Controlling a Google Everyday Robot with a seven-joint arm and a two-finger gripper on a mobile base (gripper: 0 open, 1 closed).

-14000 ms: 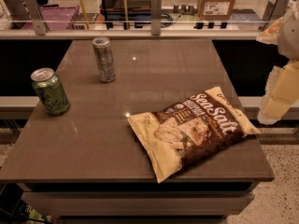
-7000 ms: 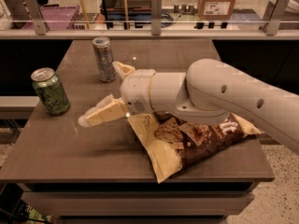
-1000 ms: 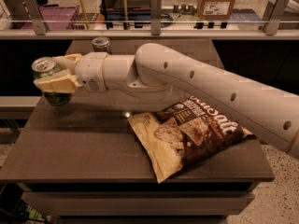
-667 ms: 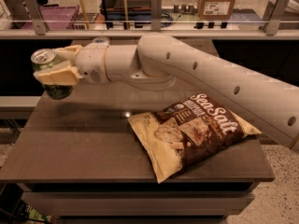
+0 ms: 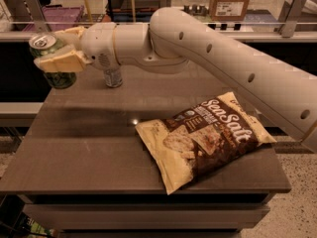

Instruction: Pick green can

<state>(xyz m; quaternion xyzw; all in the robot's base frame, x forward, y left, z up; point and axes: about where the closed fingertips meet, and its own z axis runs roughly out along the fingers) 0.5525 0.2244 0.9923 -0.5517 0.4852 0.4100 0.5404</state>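
As the gripper's [image 5: 50, 52] fingers [image 5: 59, 62] clamp it at far left, green can [image 5: 60, 79] stands near-upright.

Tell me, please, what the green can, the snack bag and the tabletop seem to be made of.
The green can, held in the gripper above the table's far-left edge: likely aluminium, silvery lid, printed green body.
The snack bag: probably plastic film, crinkled, glossy print.
The tabletop: smooth brown surface, perhaps laminate; it reflects a light spot.
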